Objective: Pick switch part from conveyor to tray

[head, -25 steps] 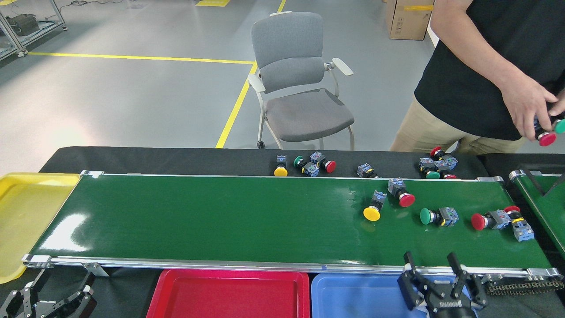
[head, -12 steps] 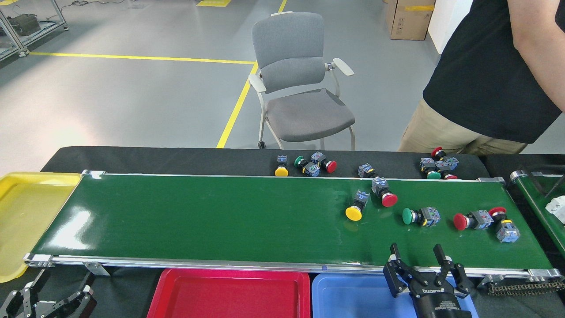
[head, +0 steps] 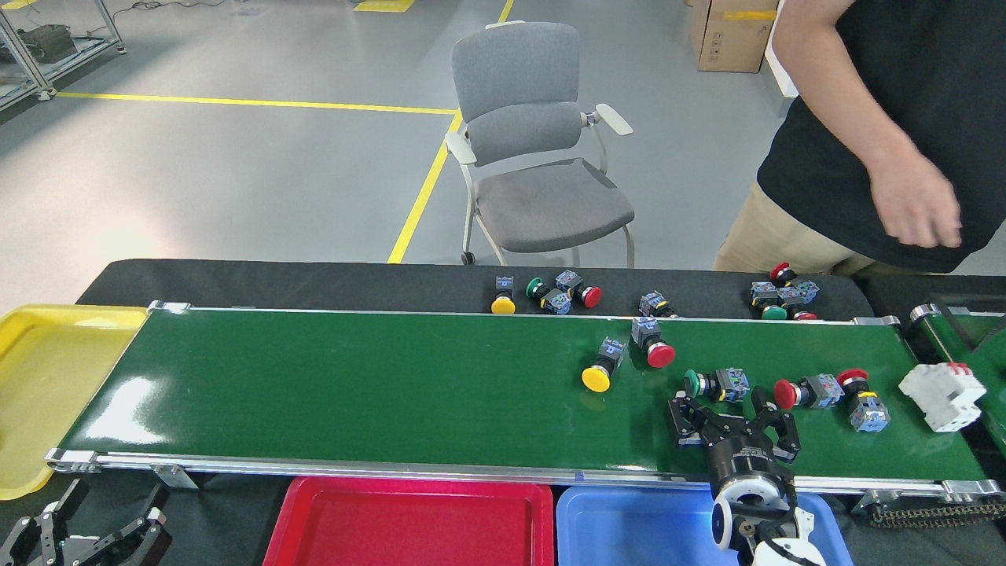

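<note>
Five switch parts lie on the right half of the conveyor (head: 354,385); its left half is bare. The right gripper (head: 727,409), jaws spread and empty, hovers over the near edge just before the green-capped switch part (head: 715,384). The left gripper (head: 82,534) rests open below the yellow tray (head: 39,393).

The robot's right gripper (head: 727,407), jaws spread, hovers over the glossy dark-green conveyor belt (head: 354,385) just beside a green-capped push-button switch part (head: 714,384), as a person in a black shirt (head: 888,118) stands behind.
</note>
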`<state>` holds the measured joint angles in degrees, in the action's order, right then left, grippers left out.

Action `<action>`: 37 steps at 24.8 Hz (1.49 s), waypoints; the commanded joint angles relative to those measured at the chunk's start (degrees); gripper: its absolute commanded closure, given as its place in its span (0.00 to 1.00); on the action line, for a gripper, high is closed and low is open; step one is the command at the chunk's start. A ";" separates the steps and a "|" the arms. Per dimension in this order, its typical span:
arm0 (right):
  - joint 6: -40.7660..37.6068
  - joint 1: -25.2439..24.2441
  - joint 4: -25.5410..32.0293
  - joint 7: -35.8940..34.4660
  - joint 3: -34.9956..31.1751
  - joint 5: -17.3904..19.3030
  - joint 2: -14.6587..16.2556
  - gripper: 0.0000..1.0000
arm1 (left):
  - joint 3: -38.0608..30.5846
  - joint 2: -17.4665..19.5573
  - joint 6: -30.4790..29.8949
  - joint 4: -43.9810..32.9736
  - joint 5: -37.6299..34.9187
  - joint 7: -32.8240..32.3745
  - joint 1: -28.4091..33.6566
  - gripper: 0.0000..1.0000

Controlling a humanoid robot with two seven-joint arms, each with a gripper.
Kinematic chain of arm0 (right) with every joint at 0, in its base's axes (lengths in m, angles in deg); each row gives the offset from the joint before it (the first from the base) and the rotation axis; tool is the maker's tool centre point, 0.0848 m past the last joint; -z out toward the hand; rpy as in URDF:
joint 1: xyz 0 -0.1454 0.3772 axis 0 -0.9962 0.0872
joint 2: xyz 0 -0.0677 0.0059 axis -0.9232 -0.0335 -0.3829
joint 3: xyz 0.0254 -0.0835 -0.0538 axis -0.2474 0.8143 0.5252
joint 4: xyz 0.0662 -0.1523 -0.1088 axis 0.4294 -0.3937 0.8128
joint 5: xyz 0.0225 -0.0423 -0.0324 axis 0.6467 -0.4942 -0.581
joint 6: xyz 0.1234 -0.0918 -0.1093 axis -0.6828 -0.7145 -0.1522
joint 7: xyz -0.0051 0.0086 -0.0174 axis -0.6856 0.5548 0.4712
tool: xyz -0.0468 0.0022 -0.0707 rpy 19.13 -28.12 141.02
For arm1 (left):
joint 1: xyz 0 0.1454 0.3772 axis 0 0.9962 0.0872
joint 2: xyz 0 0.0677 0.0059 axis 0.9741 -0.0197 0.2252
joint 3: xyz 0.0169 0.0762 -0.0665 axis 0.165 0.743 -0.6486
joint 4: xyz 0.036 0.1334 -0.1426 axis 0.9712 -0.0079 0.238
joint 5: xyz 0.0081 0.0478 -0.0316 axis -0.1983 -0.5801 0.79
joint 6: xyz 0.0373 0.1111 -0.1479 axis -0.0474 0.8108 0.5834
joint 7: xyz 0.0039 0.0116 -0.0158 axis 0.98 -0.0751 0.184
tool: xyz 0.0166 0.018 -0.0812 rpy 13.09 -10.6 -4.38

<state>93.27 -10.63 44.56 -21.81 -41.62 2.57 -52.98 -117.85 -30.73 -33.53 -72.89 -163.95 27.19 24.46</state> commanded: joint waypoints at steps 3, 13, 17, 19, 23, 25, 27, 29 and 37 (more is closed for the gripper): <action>0.19 3.85 -2.59 -0.06 0.10 0.09 -1.53 0.01 | -0.14 0.69 0.17 -0.62 -0.11 0.18 -0.24 0.00; -3.42 5.87 -5.13 0.73 6.42 2.47 2.33 0.68 | 0.12 0.78 0.17 -0.62 -0.11 0.18 -0.24 0.00; -12.82 2.97 2.95 1.79 6.42 3.79 2.42 0.67 | 0.12 0.78 0.17 -0.45 -0.11 0.18 -0.24 0.00; -19.15 -0.72 9.10 2.14 6.51 4.05 2.42 0.67 | 0.12 0.69 0.17 -0.54 -0.11 0.18 -0.24 0.00; -34.26 -8.01 17.19 2.40 8.18 4.14 1.72 0.66 | 0.21 0.78 0.09 -0.80 -0.02 0.18 -0.24 0.00; -41.82 -11.35 18.33 2.58 11.26 4.14 1.54 0.64 | 0.38 0.69 0.09 -0.97 -0.02 0.09 -0.76 0.00; -44.46 -12.85 18.24 2.58 14.86 4.05 1.45 0.62 | 2.67 0.69 0.09 -1.24 -0.02 -0.44 -2.26 0.00; -44.02 -13.73 17.72 3.10 18.29 4.14 1.28 0.48 | 5.66 0.52 0.35 -2.82 -0.11 -0.79 -3.84 0.00; -41.38 -14.34 17.80 5.48 18.55 4.31 0.22 0.01 | 23.32 -4.14 2.63 -6.95 -4.41 -3.25 -12.80 0.00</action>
<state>51.45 -25.78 61.28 -16.37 -22.53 6.58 -52.18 -96.10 -34.79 -32.12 -79.67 -167.36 24.49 13.06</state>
